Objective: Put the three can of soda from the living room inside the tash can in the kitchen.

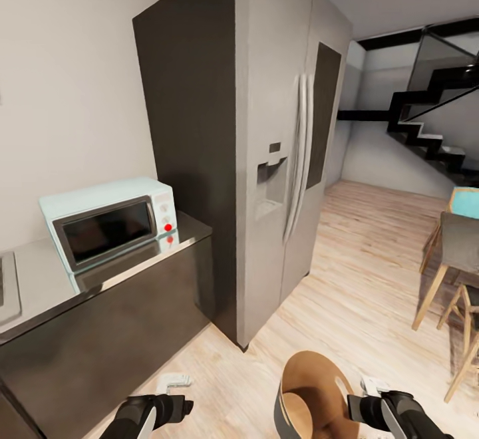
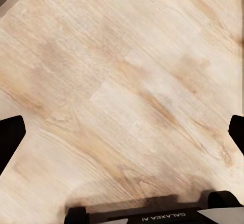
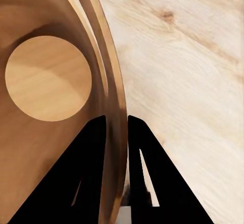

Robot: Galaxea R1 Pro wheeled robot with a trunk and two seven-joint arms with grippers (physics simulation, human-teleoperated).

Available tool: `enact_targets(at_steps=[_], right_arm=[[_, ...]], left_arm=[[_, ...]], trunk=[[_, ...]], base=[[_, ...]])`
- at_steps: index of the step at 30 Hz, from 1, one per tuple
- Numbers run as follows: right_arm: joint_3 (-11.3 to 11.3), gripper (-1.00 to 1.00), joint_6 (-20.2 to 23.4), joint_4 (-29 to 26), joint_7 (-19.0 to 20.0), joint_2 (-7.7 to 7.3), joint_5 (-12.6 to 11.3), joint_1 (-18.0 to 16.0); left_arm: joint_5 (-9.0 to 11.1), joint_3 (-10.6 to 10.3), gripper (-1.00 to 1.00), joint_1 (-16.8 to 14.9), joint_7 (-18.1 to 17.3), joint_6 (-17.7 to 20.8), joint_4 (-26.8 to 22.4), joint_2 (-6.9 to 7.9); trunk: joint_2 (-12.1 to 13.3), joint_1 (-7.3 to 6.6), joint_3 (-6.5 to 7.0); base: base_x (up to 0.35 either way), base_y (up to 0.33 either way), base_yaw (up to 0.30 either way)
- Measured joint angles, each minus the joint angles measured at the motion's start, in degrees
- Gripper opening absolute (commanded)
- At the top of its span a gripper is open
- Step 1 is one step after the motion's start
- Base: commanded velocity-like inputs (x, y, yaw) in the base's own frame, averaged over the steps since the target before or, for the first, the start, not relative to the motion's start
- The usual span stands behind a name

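Right pincer is clamped on the rim of the tash can: one finger inside the wall, one outside, seen clearly in the right wrist view. Bin is held low in front of the robot over the light wood floor, mouth tipped toward the head camera so the tan inside and round bottom disc show; the bin's inside looks bare. Right arm is low at the right of the head view, forearm reaching inward to the bin's rim. Left pincer sits low on the left, arm bent, fingers spread wide with only floor between them in the left wrist view. Ahead in the kitchen: steel double-door fridge, dark grey bench to its left with a pale mint microwave near the bench's fridge-side end. Black stairs and wooden chairs off to the right.
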Motion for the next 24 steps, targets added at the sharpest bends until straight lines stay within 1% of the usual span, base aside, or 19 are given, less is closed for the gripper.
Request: enact_targets(at_steps=[3,7,24], right_arm=[[0.0,-1.0,0.1,0.0,1.3,-0.05,-0.5,0.0],[0.0,-1.0,0.0,0.0,2.0,-0.09,0.0,0.0],[0.0,-1.0,0.0,0.0,2.6,-0.01,-0.2,0.0]], left_arm=[[-0.1,0.0,1.0,0.0,0.0,0.0,0.0,0.0],[0.0,0.0,1.0,0.0,0.1,0.0,0.0,0.0],[-0.3,0.0,1.0,0.0,0.3,0.0,0.0,0.0]], trunk=[[0.0,0.0,0.0],[0.0,0.0,0.0],[0.0,0.0,0.0]], base=[[0.0,0.0,-0.187],[0.0,0.0,-0.187],[0.0,0.0,-0.187]])
